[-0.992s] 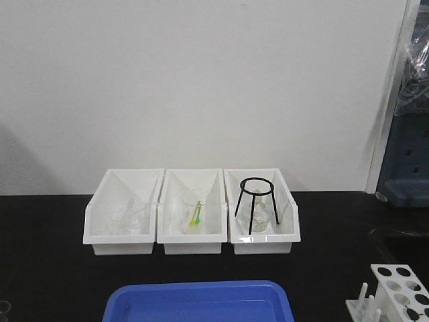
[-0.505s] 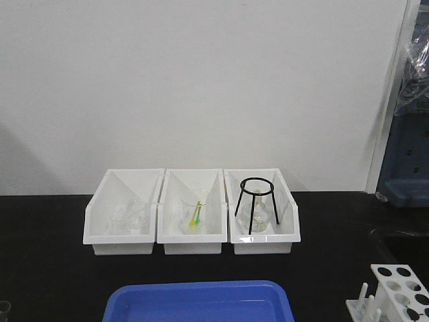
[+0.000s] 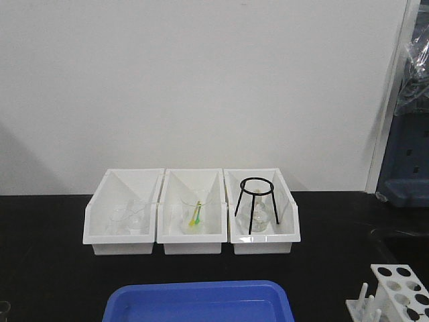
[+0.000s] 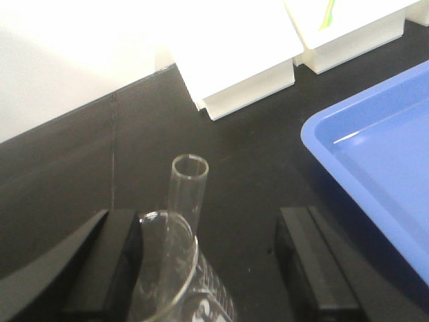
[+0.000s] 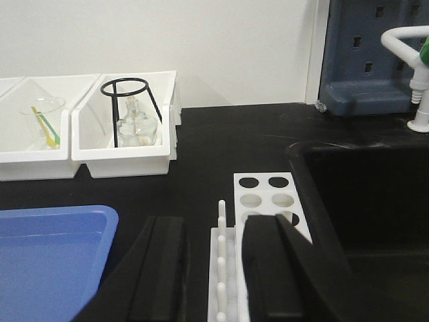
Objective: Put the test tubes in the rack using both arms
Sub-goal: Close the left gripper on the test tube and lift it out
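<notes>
In the left wrist view a clear test tube (image 4: 188, 191) leans in a graduated glass beaker (image 4: 171, 275), its open mouth upward. My left gripper (image 4: 204, 215) is open, its black fingers (image 4: 107, 268) wide apart on either side of the beaker and tube, touching neither. The white rack (image 5: 261, 191) stands by the sink, with its holes empty as far as they show. My right gripper (image 5: 214, 221) is open and short of the rack, with the peg row seen through the gap between its fingers. The front view shows the rack (image 3: 402, 285) at the bottom right and no arms.
Three white bins (image 3: 124, 231) line the back wall, holding glassware and a black tripod stand (image 3: 257, 201). A blue tray (image 3: 201, 302) lies at the front centre. A black sink (image 5: 362, 201) opens right of the rack. The bench top is black.
</notes>
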You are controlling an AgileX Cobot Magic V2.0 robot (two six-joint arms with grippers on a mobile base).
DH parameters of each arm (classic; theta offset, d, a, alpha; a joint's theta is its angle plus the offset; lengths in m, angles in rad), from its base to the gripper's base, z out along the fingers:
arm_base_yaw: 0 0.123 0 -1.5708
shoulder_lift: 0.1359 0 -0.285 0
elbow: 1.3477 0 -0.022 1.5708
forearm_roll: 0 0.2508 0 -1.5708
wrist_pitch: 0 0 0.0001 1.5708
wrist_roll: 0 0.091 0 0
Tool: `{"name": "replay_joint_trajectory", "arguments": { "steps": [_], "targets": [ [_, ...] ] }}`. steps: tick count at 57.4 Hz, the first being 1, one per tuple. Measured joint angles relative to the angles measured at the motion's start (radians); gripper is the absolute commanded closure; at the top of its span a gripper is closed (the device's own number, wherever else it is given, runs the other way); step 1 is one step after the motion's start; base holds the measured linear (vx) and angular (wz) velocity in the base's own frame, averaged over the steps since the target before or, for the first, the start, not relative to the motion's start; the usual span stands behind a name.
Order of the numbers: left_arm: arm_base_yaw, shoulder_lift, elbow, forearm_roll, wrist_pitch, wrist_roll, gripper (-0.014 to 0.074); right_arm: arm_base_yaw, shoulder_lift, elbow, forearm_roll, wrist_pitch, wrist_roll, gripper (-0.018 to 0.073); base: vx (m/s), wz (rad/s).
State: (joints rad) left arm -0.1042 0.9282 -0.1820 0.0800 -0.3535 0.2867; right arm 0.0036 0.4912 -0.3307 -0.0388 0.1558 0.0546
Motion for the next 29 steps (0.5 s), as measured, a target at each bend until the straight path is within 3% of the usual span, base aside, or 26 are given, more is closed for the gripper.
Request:
{"name": "replay_joint_trajectory", "arguments": {
  "steps": [14,29],
  "targets": [
    [0.0,0.154,0.0,-0.005,-0.133,0.06,0.0045,0.0,0.0,0.0,-0.002,0.0,-0.001,0.0251,0.0,0.0],
    [0.0,0.292,0.0,-0.093,-0.28,0.076,0.0045,0.0,0.0,0.0,-0.002,0.0,-0.001,0.0251,0.0,0.0]
  ]
}}
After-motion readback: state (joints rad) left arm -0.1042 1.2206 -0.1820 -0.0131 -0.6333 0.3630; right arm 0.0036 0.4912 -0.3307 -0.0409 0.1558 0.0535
